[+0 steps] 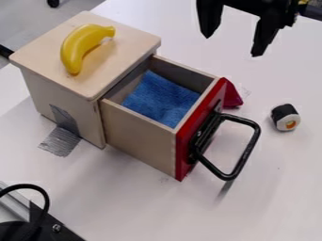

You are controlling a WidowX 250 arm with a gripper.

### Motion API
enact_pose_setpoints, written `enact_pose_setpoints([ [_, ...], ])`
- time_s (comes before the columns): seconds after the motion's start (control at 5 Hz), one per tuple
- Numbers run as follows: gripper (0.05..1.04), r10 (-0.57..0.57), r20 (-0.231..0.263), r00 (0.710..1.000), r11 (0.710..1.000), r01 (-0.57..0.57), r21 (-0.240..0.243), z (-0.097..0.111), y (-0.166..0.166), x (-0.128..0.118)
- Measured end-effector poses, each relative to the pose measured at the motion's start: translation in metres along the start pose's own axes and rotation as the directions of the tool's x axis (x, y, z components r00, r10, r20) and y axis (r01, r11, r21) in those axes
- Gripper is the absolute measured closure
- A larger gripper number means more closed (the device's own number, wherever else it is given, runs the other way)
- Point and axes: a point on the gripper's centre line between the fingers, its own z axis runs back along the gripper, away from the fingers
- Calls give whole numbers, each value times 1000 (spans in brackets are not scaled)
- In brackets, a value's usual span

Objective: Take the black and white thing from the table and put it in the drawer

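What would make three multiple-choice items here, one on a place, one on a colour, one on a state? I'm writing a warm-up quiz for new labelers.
1. Where is the black and white toy sushi roll?
A) In the drawer
B) On the table
C) On top of the wooden cabinet

2. What colour is the cloth inside the drawer?
A) Green
B) White
C) Blue

3. How does the drawer stand?
A) Pulled open
B) Fully shut
C) Lying upside down

Right letters:
1: B, the roll sits on the white tabletop, off the side where the drawer's black handle juts out.
2: C, the fabric seen between the drawer walls is blue.
3: A, the red front stands away from the cabinet and the inside is exposed.
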Motion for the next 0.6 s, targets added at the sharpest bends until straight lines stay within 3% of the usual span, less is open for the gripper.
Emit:
enact_pose_setpoints([
  [0.2, 86, -5, -32, 999, 1000, 5, 5, -9, -1, -3],
  [0.6, 86, -78, -86, 993, 997, 80, 12, -49, -31, 30],
])
